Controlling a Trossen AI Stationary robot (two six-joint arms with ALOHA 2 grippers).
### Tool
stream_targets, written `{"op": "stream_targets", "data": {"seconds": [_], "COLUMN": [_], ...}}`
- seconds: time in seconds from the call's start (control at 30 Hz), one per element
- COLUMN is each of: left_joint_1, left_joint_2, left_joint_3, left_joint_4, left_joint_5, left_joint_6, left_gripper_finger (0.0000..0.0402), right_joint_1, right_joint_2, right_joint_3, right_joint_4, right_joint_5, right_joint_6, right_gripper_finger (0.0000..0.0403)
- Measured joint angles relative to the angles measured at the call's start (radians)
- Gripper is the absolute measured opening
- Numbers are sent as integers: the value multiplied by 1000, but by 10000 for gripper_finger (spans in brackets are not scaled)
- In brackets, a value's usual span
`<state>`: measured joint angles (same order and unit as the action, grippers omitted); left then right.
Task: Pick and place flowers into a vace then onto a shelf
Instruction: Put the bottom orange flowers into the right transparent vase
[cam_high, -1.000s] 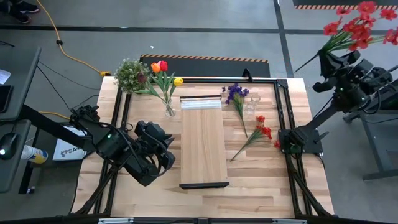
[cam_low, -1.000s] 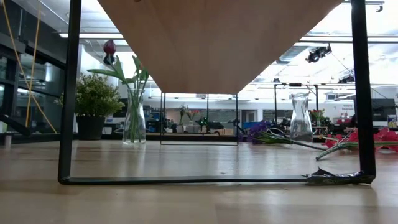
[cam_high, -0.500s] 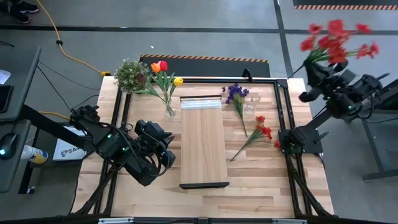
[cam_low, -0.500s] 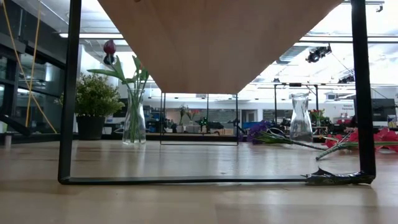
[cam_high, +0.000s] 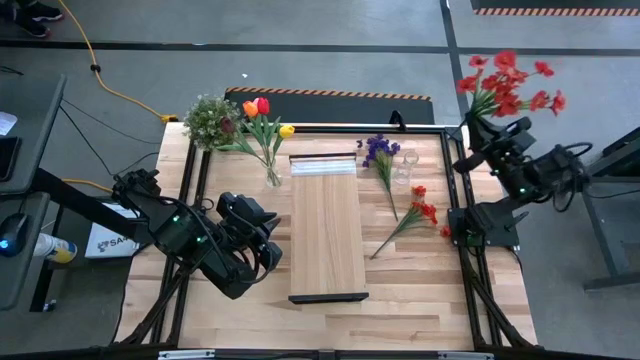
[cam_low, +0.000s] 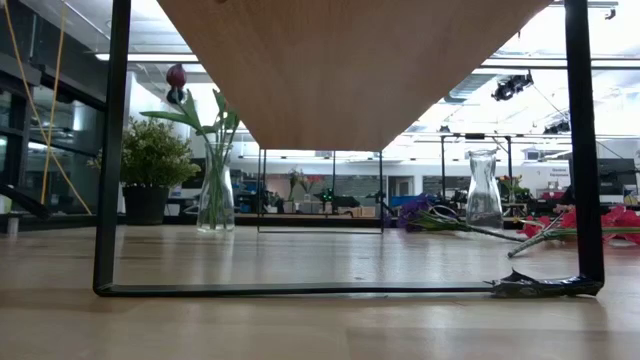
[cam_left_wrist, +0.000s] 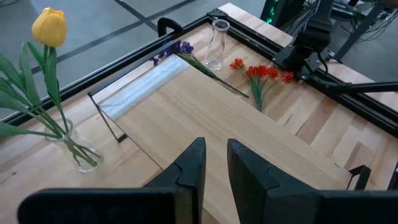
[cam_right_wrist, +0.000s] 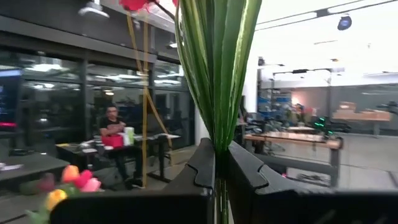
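Observation:
My right gripper (cam_high: 483, 130) hangs off the table's far right corner, shut on a bunch of red flowers (cam_high: 508, 85). Red, orange and yellow tulips (cam_high: 262, 112) stand in a glass vase (cam_high: 272, 178) left of the shelf's far end. The pale shelf (cam_high: 325, 225) runs down the table's middle. A second, empty vase (cam_high: 405, 165) stands to its right, with a purple sprig (cam_high: 380, 155) and a red spray (cam_high: 420, 210) lying flat on the boards beside it. My left gripper (cam_left_wrist: 215, 168) hovers left of the shelf, open by a narrow gap, nothing between its fingers. My right gripper pinches the bunch's gathered green stems and leaves (cam_right_wrist: 217, 134) between its two fingers (cam_right_wrist: 200, 163). The stems run across the fingers and on past them. The red blossoms (cam_high: 505, 80) stand beyond the gripper toward the far side. The bunch is lifted clear of the table.
A bushy green potted plant (cam_high: 210, 120) sits at the far left corner. Black frame rails (cam_high: 452, 180) run along the table's left and right sides. The shelf's thin dark legs (cam_low: 108, 200) stand on the tabletop. A person sits far off in the room (cam_right_wrist: 112, 134).
My right gripper has carried the red bunch down and leftward from well beyond the table's right side to its far right corner. It has turned on the way, so the blossoms now point toward the far side rather than out to the right.

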<state>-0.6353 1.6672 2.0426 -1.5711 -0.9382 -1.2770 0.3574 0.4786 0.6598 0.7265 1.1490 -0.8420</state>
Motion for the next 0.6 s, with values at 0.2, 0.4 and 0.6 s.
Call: {"op": "stream_targets", "data": {"seconds": [0.2,0.4,0.6], "left_joint_1": [0,0,0], "left_joint_2": [0,0,0], "left_joint_3": [0,0,0], "left_joint_4": [0,0,0], "left_joint_5": [0,0,1], "left_joint_6": [22,23,23], "left_gripper_finger": [101,101,101], "right_joint_1": [-133,-274,-419], "right_joint_2": [0,13,82], "right_joint_3": [-70,-141,-155], "right_joint_4": [-13,-46,-160], "right_joint_5": [-25,-85,-179], "right_joint_6": [118,283,458], "right_gripper_finger": [8,9,9]}}
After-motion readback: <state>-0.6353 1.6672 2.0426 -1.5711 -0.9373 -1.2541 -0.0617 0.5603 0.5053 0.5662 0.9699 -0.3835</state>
